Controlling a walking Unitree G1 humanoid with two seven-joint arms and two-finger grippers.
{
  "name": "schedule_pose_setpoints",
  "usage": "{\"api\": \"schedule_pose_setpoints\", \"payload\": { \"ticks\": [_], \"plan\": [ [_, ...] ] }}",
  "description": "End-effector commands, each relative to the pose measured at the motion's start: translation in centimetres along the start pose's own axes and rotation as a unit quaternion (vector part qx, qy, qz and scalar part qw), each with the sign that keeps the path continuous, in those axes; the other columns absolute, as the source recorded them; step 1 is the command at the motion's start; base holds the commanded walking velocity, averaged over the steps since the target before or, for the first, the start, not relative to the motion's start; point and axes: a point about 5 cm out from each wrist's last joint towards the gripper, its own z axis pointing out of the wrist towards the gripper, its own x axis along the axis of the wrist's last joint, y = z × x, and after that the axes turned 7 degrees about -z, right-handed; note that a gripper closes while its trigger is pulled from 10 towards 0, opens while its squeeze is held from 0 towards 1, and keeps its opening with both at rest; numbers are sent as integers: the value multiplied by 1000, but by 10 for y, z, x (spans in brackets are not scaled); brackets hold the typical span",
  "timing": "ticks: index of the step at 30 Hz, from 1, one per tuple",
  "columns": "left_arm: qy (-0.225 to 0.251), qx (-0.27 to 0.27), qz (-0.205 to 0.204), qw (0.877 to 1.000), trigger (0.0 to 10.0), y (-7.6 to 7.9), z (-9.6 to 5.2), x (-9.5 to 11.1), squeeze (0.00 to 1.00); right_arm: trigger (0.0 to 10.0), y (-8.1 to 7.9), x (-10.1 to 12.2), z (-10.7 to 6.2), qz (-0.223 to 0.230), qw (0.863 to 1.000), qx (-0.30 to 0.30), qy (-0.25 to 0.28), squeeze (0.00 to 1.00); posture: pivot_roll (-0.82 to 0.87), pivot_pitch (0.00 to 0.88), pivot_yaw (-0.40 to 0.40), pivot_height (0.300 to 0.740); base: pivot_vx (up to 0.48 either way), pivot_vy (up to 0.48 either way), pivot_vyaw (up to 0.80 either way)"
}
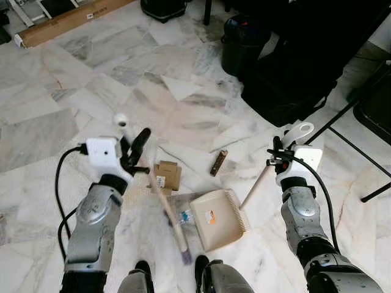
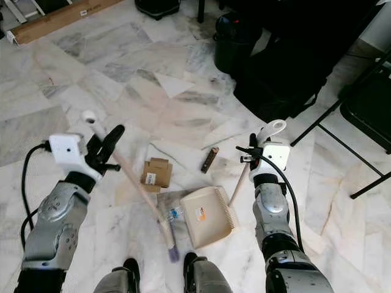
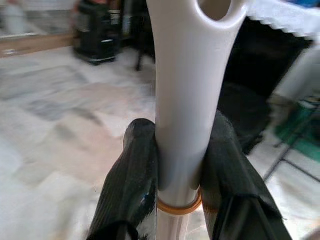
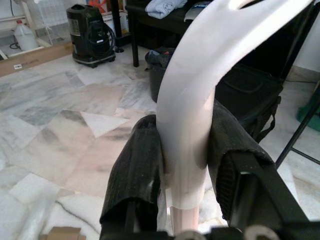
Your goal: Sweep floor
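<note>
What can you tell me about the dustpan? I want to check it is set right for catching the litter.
The dustpan is a beige plastic tray with a toothed comb along one edge and a small orange sticker inside. It lies flat on the marble floor just ahead of the robot's feet. A long pale handle rises from it, ending in a white looped grip, which the right gripper clamps. The broom head lies close beside its left side, and a small blue-and-white scrap sits between them.

A white-handled broom [image 2: 131,183] slants down to its purple bristles on the marble floor [image 1: 183,97], just beside a beige dustpan [image 1: 217,218] lying flat, its long pale handle [image 1: 256,186] rising up to the right.
</note>
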Motion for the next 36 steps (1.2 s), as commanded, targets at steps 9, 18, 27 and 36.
{"api": "schedule_pose_setpoints", "payload": {
  "ticks": [9, 18, 27, 36],
  "plan": [
    [3, -56, -54, 997, 10000, 30, 4, 6, 0, 10000, -9, -16, -8, 6, 999, 14, -47, 0, -23, 340, -80, 740, 0, 0, 0],
    [96, 11, 37, 995, 10000, 11, -11, 70, 0, 10000, -11, -20, -10, 8, 998, 14, -56, 0, 0, 325, -67, 740, 0, 0, 0],
    [-7, 6, 171, 985, 10000, -19, -37, 61, 0, 10000, -13, -20, -10, 8, 998, 15, -57, 0, 12, 291, -59, 740, 0, 0, 0],
    [-79, -3, 202, 976, 10000, -27, -49, 46, 0, 10000, -12, -18, -8, 9, 998, 13, -55, 0, 11, 289, -59, 740, 0, 0, 0]
  ]
}}
